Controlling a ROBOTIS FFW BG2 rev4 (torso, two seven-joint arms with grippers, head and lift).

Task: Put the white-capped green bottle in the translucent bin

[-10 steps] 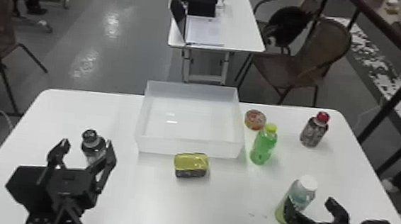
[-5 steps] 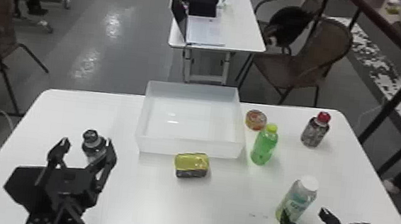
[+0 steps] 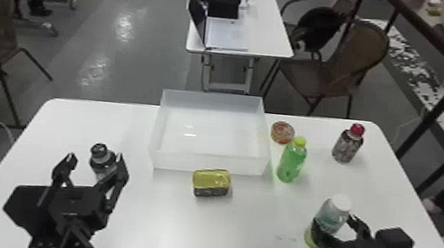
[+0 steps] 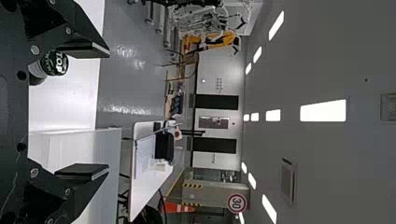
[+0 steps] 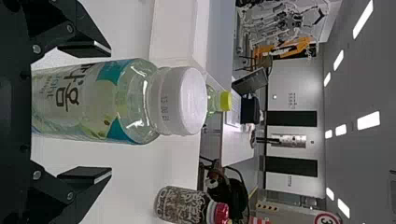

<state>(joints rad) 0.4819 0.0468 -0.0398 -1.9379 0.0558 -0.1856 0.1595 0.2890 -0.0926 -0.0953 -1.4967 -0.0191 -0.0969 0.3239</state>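
My right gripper [image 3: 340, 228] is low at the table's right front, its open fingers on either side of the white-capped green bottle [image 3: 328, 219], which stands upright. In the right wrist view the bottle [image 5: 100, 100] lies between the spread fingers of the right gripper [image 5: 86, 112], with gaps beside it. The translucent bin [image 3: 209, 163] stands at the table's back middle with nothing in it. My left gripper [image 3: 92, 167] is parked at the left, open, also seen as the left gripper [image 4: 84, 112] in its wrist view.
A dark-capped bottle [image 3: 100, 160] stands just beyond the left gripper. A yellow-topped can [image 3: 211, 183] sits before the bin. Right of the bin are a round tin [image 3: 282, 132], a yellow-capped green bottle [image 3: 292, 160] and a red-capped bottle [image 3: 347, 144].
My right gripper has shifted around the white-capped bottle, slightly left and down, so the bottle is now between its fingers. The left arm has barely moved.
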